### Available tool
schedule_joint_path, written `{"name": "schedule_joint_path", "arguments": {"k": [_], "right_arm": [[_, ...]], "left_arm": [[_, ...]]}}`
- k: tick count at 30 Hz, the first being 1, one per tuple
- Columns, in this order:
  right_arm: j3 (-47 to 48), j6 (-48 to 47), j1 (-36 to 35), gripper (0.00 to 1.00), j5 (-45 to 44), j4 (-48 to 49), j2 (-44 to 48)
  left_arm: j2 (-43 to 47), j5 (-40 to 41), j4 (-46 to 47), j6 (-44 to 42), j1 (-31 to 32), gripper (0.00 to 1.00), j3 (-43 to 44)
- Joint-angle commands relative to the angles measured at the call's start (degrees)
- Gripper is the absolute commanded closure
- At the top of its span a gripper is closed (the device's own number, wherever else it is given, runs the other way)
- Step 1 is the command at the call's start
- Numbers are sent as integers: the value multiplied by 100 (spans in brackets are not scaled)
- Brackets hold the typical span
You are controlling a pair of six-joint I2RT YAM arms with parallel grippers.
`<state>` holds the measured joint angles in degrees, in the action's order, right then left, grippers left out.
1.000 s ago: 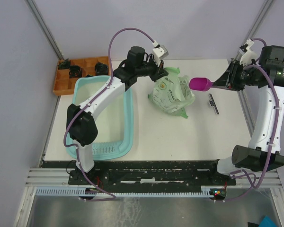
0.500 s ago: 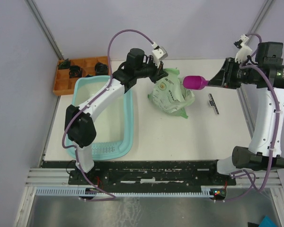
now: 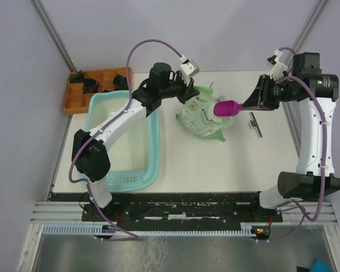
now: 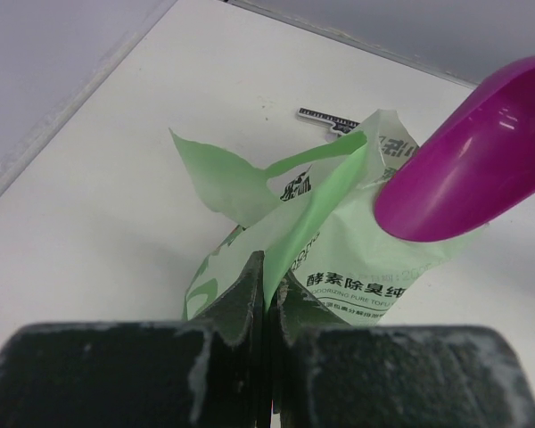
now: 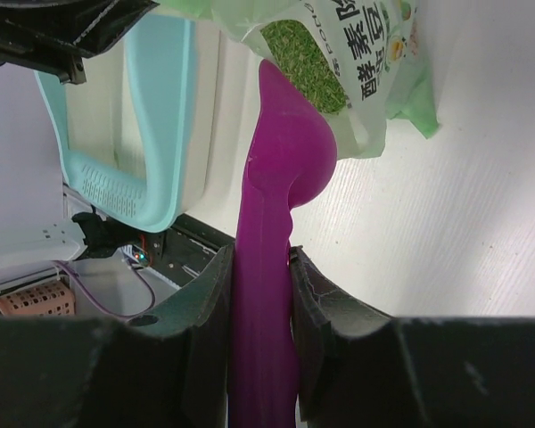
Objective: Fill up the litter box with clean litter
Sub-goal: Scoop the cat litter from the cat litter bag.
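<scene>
Litter bag (image 3: 201, 116) held open, magenta scoop (image 3: 225, 107) set at its mouth

Pale green litter (image 5: 303, 49) is seen inside the printed bag at the middle of the white worktop (image 3: 215, 164). The bag's edge is pinched in the closed left hand (image 4: 267, 267), and the scoop handle is clamped by the right hand (image 5: 261, 267). The teal litter box (image 3: 154, 136), its whitish floor showing, lies at 9 o'clock. An orange tray (image 3: 73, 102) of black parts sits at 10 o'clock.
</scene>
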<state>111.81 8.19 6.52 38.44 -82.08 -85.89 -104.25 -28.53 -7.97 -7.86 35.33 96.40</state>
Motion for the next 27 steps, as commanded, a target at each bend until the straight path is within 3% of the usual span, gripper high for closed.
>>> {"name": "schedule_joint_path", "arguments": {"k": [1, 21, 27], "right_arm": [[572, -38, 8, 98, -289, 193, 26], [565, -410, 102, 98, -661, -101, 332], [435, -349, 139, 98, -213, -122, 221]], "left_arm": [[747, -54, 957, -51, 92, 97, -67], [757, -50, 1016, -17, 92, 97, -293], [772, -120, 1043, 21, 91, 97, -318]]}}
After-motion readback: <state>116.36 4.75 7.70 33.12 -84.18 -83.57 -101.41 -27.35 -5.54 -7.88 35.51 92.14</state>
